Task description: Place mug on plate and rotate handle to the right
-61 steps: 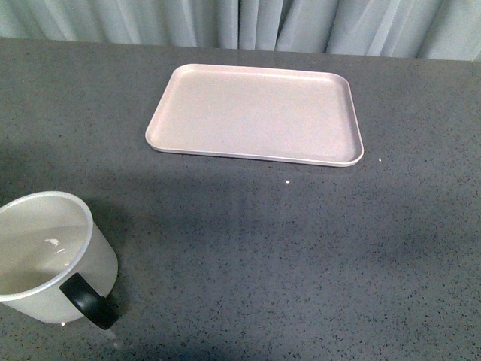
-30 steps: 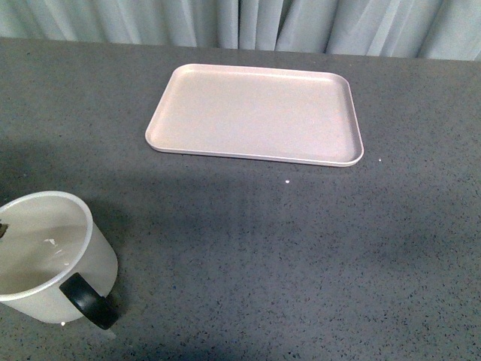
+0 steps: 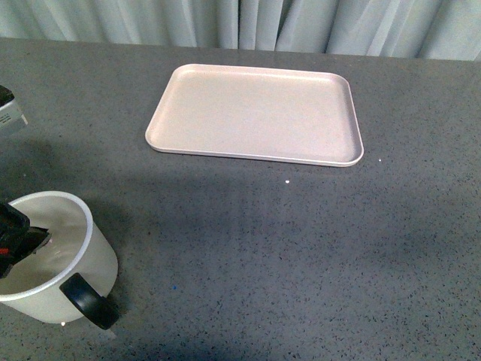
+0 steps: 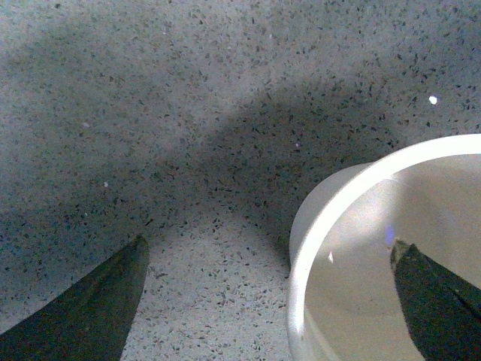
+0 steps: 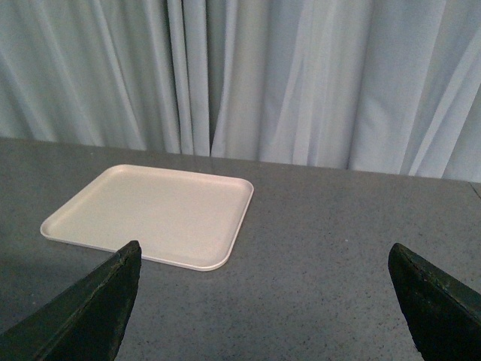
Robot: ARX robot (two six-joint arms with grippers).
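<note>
Mug (image 3: 101, 263) upright on the table (image 3: 301, 248), well apart from the plate (image 3: 255, 113).
The white mug stands at the near left corner of the dark speckled table, and its black handle (image 3: 86, 301) points toward the near right. The pink-beige plate lies flat at the far centre. The left gripper (image 3: 19, 237) (only a dark portion shows at the left edge) sits over the mug's left rim and reaches into the opening; contact cannot be confirmed. A light grey part (image 3: 9, 111) shows at the left edge, further back. A pale curtain (image 3: 301, 22) hangs behind the table.
</note>
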